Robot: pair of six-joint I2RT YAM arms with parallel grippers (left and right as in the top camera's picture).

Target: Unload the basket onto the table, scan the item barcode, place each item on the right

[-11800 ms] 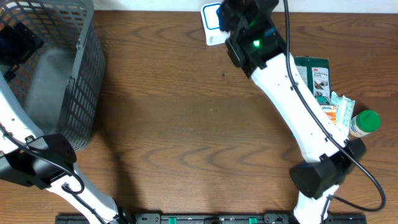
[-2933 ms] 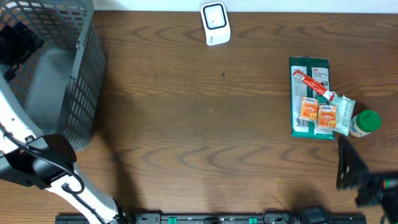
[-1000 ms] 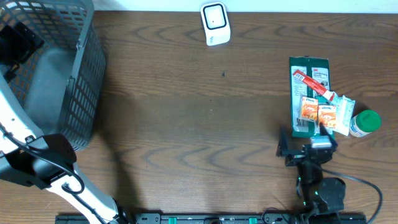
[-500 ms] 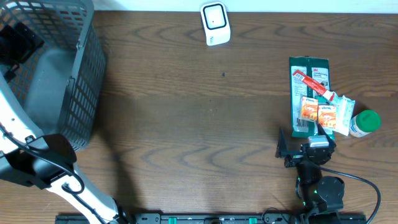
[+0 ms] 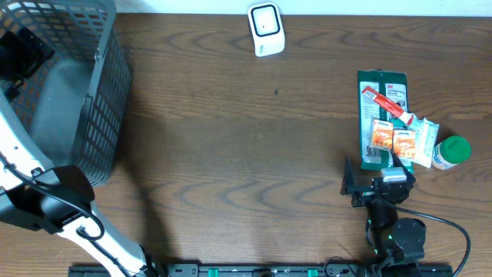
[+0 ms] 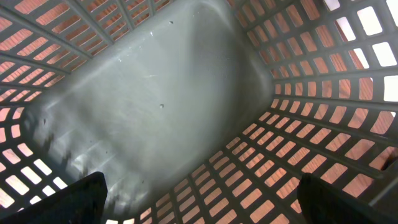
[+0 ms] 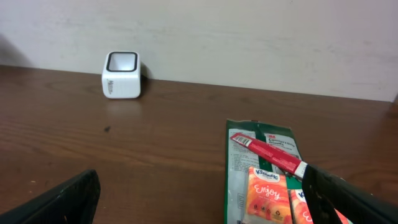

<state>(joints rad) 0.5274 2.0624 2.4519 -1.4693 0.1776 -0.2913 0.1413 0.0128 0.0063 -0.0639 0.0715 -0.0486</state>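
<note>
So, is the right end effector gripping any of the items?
No, the right wrist view shows the right end effector open with nothing between its fingers; the green package lies ahead of it.

Dark brown wood-grain table [image 5: 231, 154] fills most of the overhead view, lit soft & even, w/ a plain off-white wall [image 7: 261, 37] behind its far edge at 12 o'clock.
</note>
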